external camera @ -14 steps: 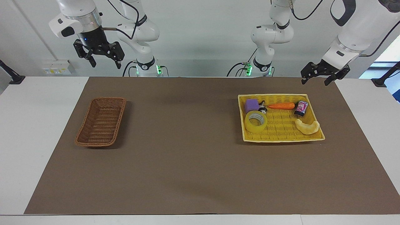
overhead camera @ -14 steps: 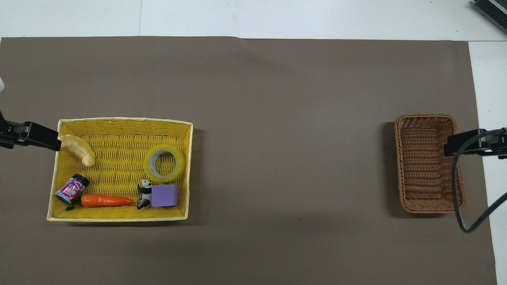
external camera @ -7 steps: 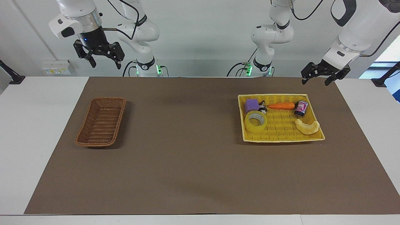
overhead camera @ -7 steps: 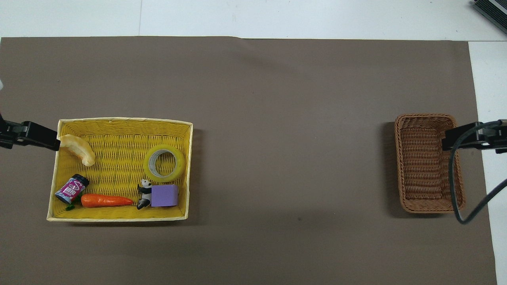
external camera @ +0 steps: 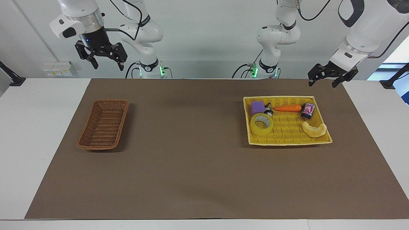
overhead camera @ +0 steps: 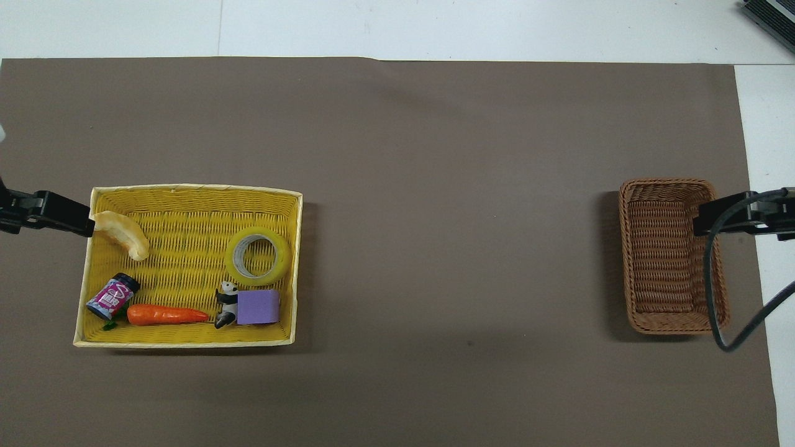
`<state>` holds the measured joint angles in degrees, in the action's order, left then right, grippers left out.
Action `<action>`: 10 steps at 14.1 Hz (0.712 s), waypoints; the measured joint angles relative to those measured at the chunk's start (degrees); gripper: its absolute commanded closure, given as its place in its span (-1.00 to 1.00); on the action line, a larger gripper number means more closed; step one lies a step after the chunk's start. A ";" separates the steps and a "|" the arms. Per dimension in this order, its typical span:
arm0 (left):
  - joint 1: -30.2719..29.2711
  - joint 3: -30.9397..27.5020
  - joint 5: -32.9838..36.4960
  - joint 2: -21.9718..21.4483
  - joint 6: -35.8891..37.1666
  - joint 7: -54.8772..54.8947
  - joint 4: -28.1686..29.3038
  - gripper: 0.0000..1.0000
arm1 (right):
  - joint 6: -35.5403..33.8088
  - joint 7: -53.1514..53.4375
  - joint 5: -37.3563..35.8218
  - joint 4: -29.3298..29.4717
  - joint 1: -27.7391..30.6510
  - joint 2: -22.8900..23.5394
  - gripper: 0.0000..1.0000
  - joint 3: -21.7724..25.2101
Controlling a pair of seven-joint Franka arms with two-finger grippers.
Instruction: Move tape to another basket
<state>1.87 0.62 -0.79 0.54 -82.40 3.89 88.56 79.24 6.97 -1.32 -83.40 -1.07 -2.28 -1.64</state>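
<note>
The tape [external camera: 261,124] is a translucent yellow roll lying flat in the yellow tray [external camera: 278,97], at the tray's end toward the table's middle; it also shows in the overhead view [overhead camera: 258,256]. The brown wicker basket [external camera: 110,101] stands empty toward the right arm's end of the table, and shows in the overhead view [overhead camera: 667,182]. My left gripper [external camera: 322,83] hangs open and empty in the air beside the tray's outer end. My right gripper [external camera: 108,67] hangs open and empty high over the basket's outer side.
The yellow tray [overhead camera: 192,187] also holds a pale crescent piece [overhead camera: 124,233], a small can [overhead camera: 112,297], a carrot [overhead camera: 166,315], a panda figure [overhead camera: 227,303] and a purple block [overhead camera: 258,307]. A brown mat [external camera: 191,166] covers the table between the two baskets.
My right gripper has not moved. The left gripper, the tape and both baskets have not moved.
</note>
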 measured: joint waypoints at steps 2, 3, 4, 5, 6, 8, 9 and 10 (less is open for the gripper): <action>0.00 0.00 0.00 0.00 0.00 0.00 0.05 -1.00 | 0.00 0.00 0.00 0.00 0.00 0.00 -1.00 0.00; 0.00 0.00 0.00 0.00 0.00 0.00 0.13 -1.00 | 0.00 0.00 0.00 0.00 0.00 0.00 -1.00 0.00; 0.00 0.00 0.00 0.00 0.00 0.00 0.17 -1.00 | 0.00 0.00 0.00 0.01 0.00 0.00 -1.00 0.00; 0.00 0.00 0.00 0.00 0.00 -0.02 0.20 -1.00 | 0.00 0.00 0.00 0.01 0.00 0.00 -1.00 0.00; 0.00 -0.01 0.00 0.00 -0.01 -0.09 0.27 -1.00 | 0.00 0.00 0.00 0.01 0.00 0.00 -1.00 0.00; -0.01 -0.07 0.00 -0.14 -0.86 -0.13 0.97 -1.00 | 0.00 0.00 0.00 0.01 0.00 0.00 -1.00 0.00; -0.02 -0.08 0.00 -0.50 -2.16 -0.13 2.08 -1.00 | 0.00 0.00 0.00 0.01 0.00 0.00 -1.00 0.00; -0.02 -0.08 0.00 -1.03 -3.85 -0.13 3.66 -1.00 | 0.00 0.00 0.00 0.01 0.00 0.00 -1.00 0.00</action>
<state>1.85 0.54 -0.79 -0.49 -86.25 3.75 92.23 79.24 6.97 -1.32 -83.39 -1.07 -2.28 -1.64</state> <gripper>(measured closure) 0.000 0.000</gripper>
